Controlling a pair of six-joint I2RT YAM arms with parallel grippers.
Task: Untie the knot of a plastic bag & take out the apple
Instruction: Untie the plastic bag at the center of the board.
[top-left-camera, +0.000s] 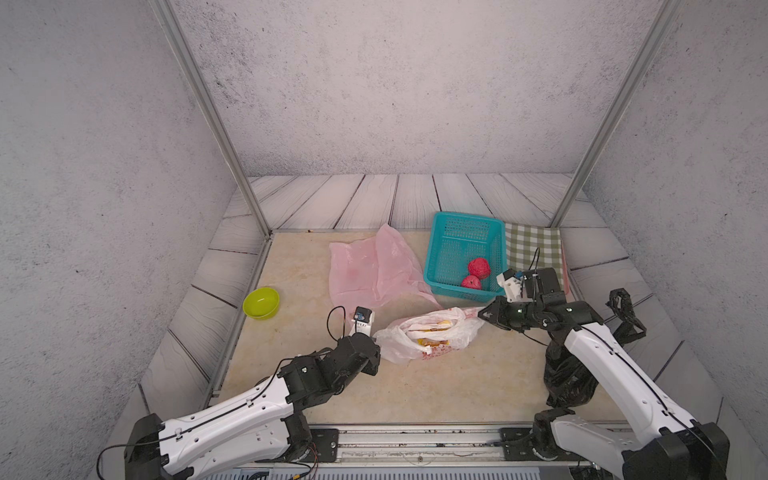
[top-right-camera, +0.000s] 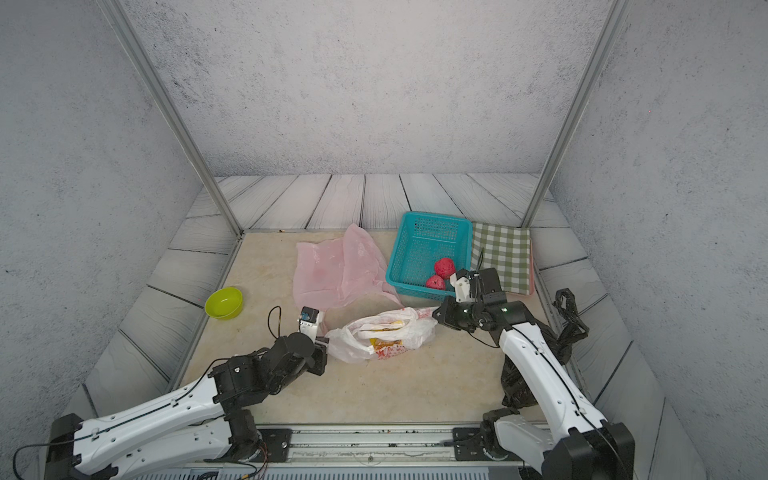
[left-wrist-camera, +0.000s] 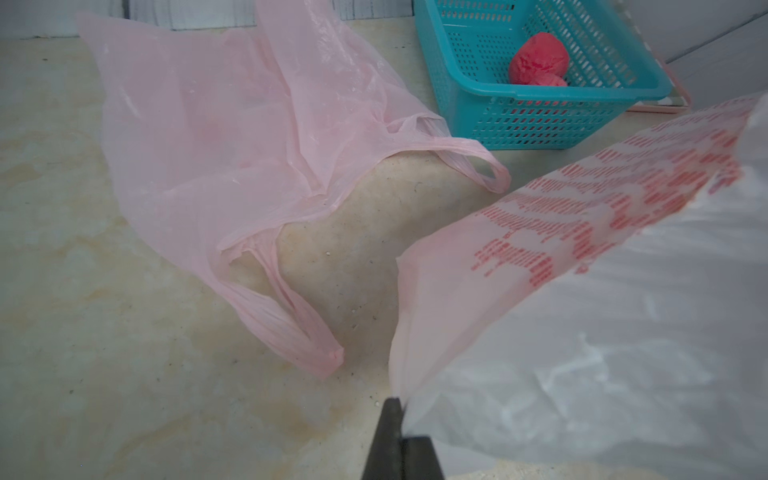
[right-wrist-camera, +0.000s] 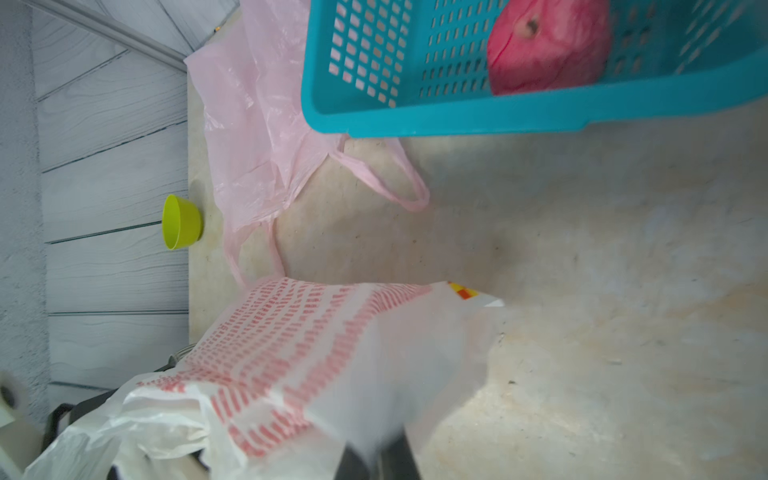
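Here, the white printed bag (top-left-camera: 428, 332) lies mid-table; the left gripper (left-wrist-camera: 400, 419) clamps its film at 9 o'clock, the right gripper (top-left-camera: 483, 312) sits at 3 o'clock with jaws' state unclear, so best to draw the bag apart slowly and evenly.

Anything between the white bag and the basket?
Nothing upright. A pink bag lies flat on the table, its handle trailing into the gap between the white bag and the basket. The right arm has its wrist beside the basket's near right corner.
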